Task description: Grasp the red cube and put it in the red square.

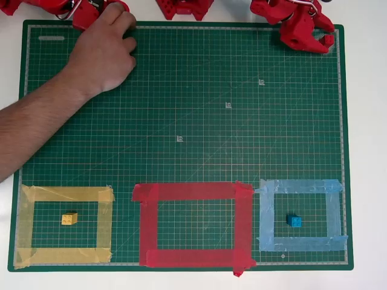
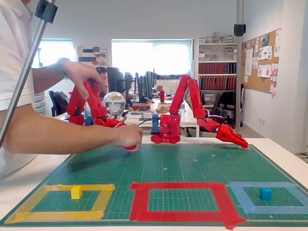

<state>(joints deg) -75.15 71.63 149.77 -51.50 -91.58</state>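
Note:
The red square is a wide red tape outline at the mat's near edge in the middle, with nothing inside it. The red cube is hidden. A person's hand rests on the mat's far left part, and a small bit of red shows under it in the fixed view; I cannot tell what it is. My red gripper lies low at the mat's far right corner, far from the red square. Its jaws are part open with nothing between them.
A yellow studded block sits inside the yellow tape outline at the left. A blue cube sits inside the light blue tape outline at the right. The person's forearm crosses the green mat's left side.

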